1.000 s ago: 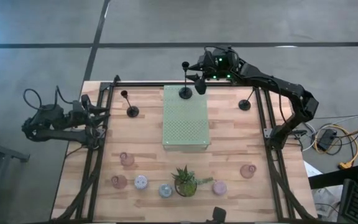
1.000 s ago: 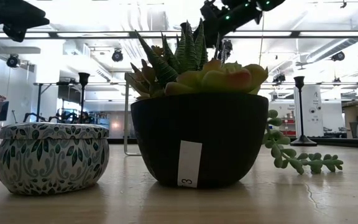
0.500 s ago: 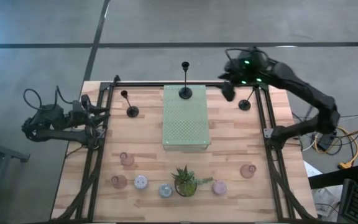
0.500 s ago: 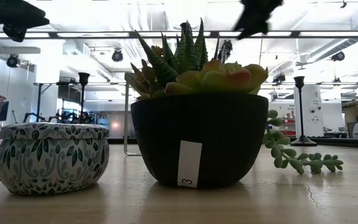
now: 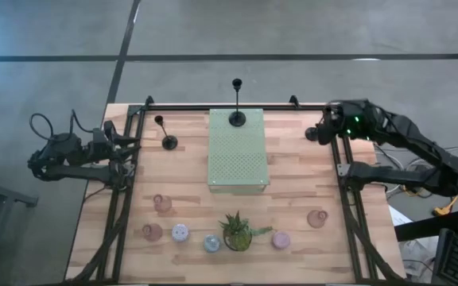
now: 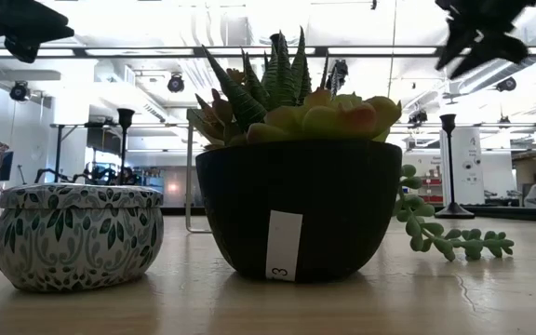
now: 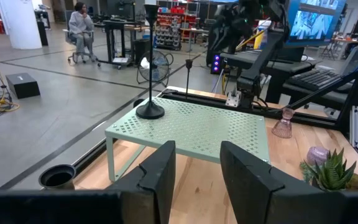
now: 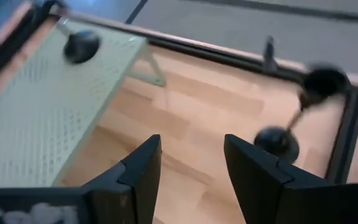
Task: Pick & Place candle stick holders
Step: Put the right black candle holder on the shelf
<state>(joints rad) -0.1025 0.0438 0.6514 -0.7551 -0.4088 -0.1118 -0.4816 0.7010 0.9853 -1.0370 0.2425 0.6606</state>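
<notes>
One black stick [image 5: 236,117] stands by its round base on the far end of the pale green shelf [image 5: 238,151]. A second stick [image 5: 168,142] stands on the table left of the shelf, and a third [image 5: 313,134] right of it. Pink glass holders [image 5: 162,203], [image 5: 152,232], [image 5: 317,218] and pastel cups [image 5: 180,233], [image 5: 211,243], [image 5: 281,239] stand along the near side. My right gripper [image 5: 325,131] is open and empty, above and just right of the third stick [image 8: 277,142]. My left gripper [image 7: 197,168] is open and empty at the table's left edge.
A spiky green potted plant [image 5: 238,231] stands among the cups at the near edge and fills the low view [image 6: 296,186]. Black frame rails [image 5: 342,171] run along the table's left, right and far sides. Bare wood lies between the shelf and the third stick.
My right gripper has gone from beside the stick on the shelf's far end toward the table's right edge and has come to the third stick. The stick on the shelf stays upright where it was.
</notes>
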